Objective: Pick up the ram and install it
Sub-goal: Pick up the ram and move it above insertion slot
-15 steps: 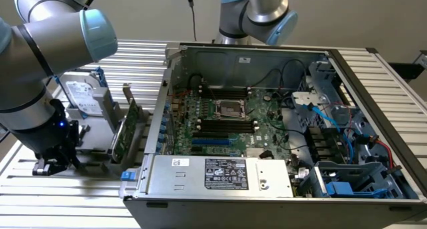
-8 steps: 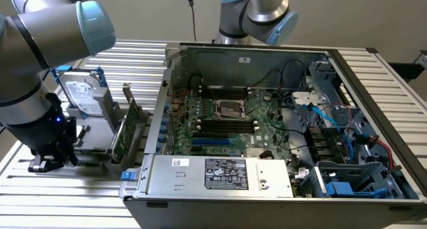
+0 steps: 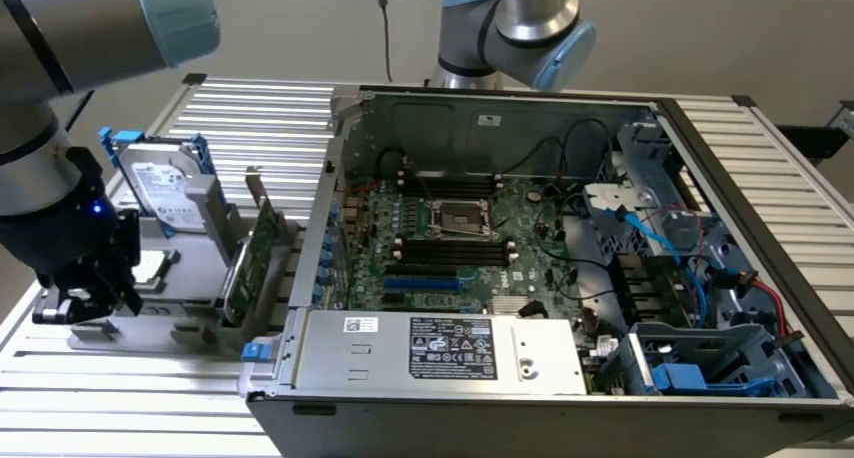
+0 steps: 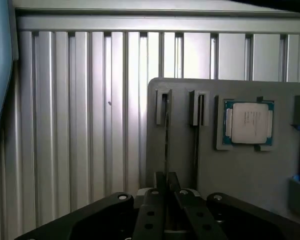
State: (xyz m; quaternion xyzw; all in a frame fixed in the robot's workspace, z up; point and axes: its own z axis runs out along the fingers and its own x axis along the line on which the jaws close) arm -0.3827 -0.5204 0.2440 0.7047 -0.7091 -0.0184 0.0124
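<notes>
One ram (image 4: 166, 140), one processor (image 4: 248, 122), one hard drive (image 3: 167, 188), one expansion card (image 3: 254, 263).

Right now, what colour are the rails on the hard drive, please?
The rails are blue; exterior view.

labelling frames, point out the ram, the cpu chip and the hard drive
ram (image 4: 166, 145), wrist view, its thin edge
cpu chip (image 4: 248, 122), wrist view, middle of its metal lid
hard drive (image 3: 167, 193), exterior view, its silver face

Exterior high over case (image 3: 497, 113), wrist close above tray (image 4: 240, 175)
</notes>
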